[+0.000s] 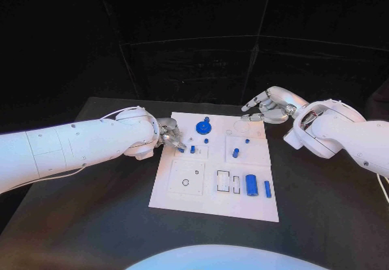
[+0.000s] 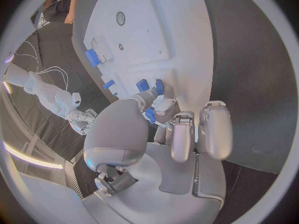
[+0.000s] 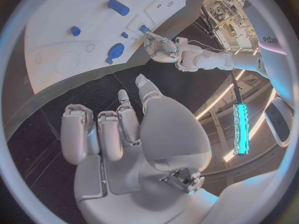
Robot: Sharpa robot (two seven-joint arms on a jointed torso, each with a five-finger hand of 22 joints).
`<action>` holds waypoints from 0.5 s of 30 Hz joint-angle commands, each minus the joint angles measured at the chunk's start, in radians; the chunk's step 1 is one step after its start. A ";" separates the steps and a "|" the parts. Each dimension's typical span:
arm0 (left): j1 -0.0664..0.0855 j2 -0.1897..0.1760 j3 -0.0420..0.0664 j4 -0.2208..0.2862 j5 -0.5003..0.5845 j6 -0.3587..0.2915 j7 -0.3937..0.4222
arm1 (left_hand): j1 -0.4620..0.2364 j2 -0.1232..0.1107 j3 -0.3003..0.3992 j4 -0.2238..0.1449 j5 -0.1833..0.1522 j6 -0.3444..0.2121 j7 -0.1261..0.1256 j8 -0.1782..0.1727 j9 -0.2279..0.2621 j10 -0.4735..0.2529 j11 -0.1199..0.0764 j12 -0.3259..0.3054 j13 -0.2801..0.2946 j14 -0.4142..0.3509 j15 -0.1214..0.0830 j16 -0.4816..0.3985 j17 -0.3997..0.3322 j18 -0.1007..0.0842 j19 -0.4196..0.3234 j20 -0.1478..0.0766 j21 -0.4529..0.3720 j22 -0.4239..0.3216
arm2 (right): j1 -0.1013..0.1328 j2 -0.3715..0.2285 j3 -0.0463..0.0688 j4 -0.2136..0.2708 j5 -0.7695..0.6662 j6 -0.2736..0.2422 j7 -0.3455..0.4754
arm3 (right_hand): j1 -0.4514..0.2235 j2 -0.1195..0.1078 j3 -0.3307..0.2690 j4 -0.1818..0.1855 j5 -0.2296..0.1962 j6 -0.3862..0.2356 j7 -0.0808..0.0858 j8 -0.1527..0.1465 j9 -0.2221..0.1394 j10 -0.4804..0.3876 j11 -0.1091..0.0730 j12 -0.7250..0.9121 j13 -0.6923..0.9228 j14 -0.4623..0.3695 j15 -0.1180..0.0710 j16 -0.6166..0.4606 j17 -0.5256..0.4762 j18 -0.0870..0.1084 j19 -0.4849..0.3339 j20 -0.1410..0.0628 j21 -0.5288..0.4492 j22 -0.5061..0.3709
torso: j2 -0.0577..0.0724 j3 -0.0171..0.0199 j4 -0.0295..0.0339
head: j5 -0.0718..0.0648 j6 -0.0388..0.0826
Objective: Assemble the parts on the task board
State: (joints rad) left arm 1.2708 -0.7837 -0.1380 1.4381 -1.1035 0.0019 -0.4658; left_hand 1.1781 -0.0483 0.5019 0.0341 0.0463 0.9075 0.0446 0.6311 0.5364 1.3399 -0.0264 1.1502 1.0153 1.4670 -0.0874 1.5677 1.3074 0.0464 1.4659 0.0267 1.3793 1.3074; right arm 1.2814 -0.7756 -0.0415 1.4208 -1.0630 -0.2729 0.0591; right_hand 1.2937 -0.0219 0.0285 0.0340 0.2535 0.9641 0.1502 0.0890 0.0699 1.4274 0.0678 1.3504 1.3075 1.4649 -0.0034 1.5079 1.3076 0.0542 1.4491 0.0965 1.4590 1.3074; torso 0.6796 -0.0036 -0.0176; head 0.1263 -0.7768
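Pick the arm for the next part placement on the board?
Left, probably. The left robot hand already pinches a small blue part over the task board; the right robot hand holds nothing at the far corner.

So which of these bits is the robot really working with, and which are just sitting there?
In the job:
- white task board
- blue gear
- blue cylinder
- blue bar
- small blue peg
- small blue part, pinched by the left hand
- right hand, holding nothing

Just there:
- black table
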 commanded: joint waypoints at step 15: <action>-0.001 0.006 -0.002 -0.004 0.012 0.025 -0.021 | -0.053 -0.041 0.108 -0.080 0.003 0.029 -0.015 0.029 0.010 0.022 -0.013 0.020 0.029 0.104 -0.005 0.003 0.263 0.011 0.014 -0.008 0.003 0.019 | 0.002 0.001 0.000 0.001 0.002 0.003 0.008 | 0.009 0.004 -0.004 -0.001 0.005 0.009 0.001 0.004 0.000 -0.001 -0.004 -0.004 0.073 0.075 -0.009 -0.005 0.122 -0.001 -0.002 -0.002 -0.004 0.003 | 0.000 0.0003 -0.0002 | 0.002 0.000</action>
State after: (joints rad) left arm 1.2716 -0.7797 -0.1373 1.4349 -1.1018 0.0074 -0.4742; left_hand 1.1358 -0.0918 0.5524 0.0055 0.0464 0.9228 0.0371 0.6567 0.5443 1.3551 -0.0408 1.1657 1.0434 1.4670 -0.0874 1.5677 1.3074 0.0463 1.4659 0.0267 1.3793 1.3074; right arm 1.2813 -0.7757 -0.0415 1.4211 -1.0630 -0.2727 0.0592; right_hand 1.2937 -0.0219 0.0285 0.0340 0.2535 0.9641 0.1502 0.0890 0.0698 1.4274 0.0678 1.3504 1.3075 1.4649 -0.0034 1.5079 1.3074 0.0542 1.4491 0.0965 1.4590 1.3074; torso 0.6796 -0.0035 -0.0176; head 0.1270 -0.7761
